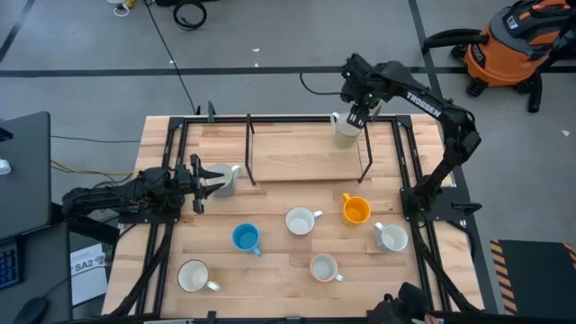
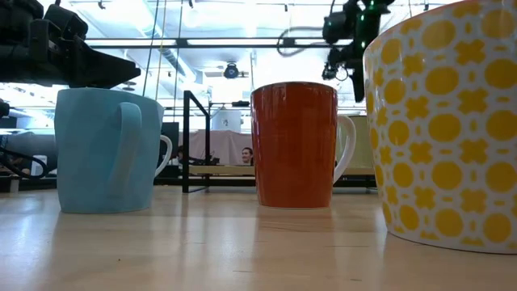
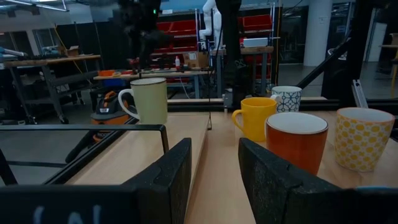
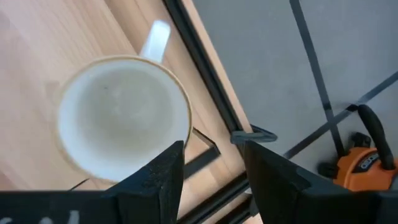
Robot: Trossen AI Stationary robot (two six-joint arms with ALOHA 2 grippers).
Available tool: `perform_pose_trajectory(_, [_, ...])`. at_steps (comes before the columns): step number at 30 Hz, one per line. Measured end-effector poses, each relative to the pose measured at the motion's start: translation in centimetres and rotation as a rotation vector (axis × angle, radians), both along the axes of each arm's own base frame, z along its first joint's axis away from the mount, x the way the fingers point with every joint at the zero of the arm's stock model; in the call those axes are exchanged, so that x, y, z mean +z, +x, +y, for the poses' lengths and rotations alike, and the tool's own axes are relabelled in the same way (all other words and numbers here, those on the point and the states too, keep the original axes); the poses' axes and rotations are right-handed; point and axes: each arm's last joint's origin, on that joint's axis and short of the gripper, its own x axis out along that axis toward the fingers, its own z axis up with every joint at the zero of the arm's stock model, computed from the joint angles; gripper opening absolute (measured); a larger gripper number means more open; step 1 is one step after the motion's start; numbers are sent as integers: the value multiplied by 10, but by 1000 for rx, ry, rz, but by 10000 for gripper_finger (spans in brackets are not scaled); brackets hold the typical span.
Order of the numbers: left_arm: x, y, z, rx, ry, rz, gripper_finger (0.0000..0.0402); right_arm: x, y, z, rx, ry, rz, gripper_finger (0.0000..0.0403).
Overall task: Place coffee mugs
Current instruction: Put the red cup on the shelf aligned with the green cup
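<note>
A cream mug (image 1: 345, 129) stands upright on the raised wooden shelf (image 1: 297, 153) at the table's far side. My right gripper (image 1: 358, 113) hangs open just above its rim (image 4: 186, 118), pointing down. My left gripper (image 1: 209, 178) is open at the table's left, pointing right, with a grey mug (image 1: 229, 180) at its fingertips. The gap between its fingers (image 3: 214, 180) shows only table. Blue (image 1: 245, 237), reddish-brown (image 1: 300, 220), orange (image 1: 356, 210), yellow-patterned (image 1: 323, 267), dark-patterned (image 1: 392, 237) and white (image 1: 193, 275) mugs stand upright on the near half. My left gripper has the grey mug (image 1: 230, 182) right at its fingertips in the high view, but I cannot tell whether it touches it; the mug does not show in the left wrist view.
The shelf has a black metal frame (image 1: 249, 148) with upright posts. Black rails (image 1: 409, 171) run along the table's left and right sides. An orange shop vacuum (image 1: 513, 45) stands on the floor beyond the far right corner.
</note>
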Motion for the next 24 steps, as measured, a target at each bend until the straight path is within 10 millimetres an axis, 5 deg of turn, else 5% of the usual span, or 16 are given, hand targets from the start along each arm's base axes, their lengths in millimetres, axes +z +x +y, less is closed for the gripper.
perform_pose_trajectory(11, [0,0,0,0,0,-1,139,60,22,32,132,68,-359,172])
perform_pose_trajectory(24, [0,0,0,1,0,0,139,71,82,124,543,136,-527,172])
